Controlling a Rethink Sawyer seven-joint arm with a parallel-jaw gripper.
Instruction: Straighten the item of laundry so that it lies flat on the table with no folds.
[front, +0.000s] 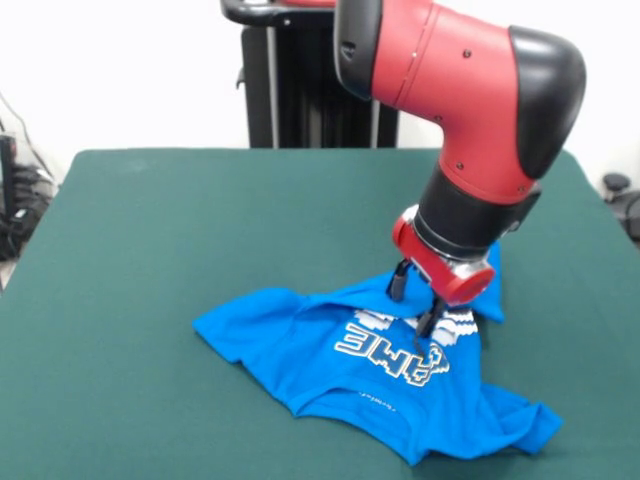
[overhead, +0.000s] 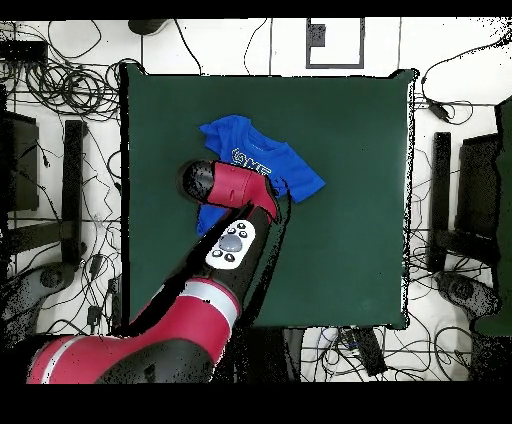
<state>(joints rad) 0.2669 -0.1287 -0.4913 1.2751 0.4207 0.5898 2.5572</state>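
Observation:
The item of laundry (front: 350, 375), a bright blue T-shirt with white lettering, lies crumpled on the green table (front: 150, 230), right of centre and near the front edge. Its print faces up, and the cloth is folded over and bunched at the far side. My gripper (front: 415, 303) points down on the shirt's far part just above the print. Its two black fingers stand apart, open, with their tips at the cloth. In the overhead view the shirt (overhead: 250, 150) shows beyond the red arm (overhead: 235, 190), which hides its near part and the gripper.
The arm's bulky red and black wrist (front: 480, 120) hangs over the shirt's far side. Bare green table (overhead: 350, 240) stretches on every side of the shirt. Cables (overhead: 60, 90) and dark stands lie on the floor around the table.

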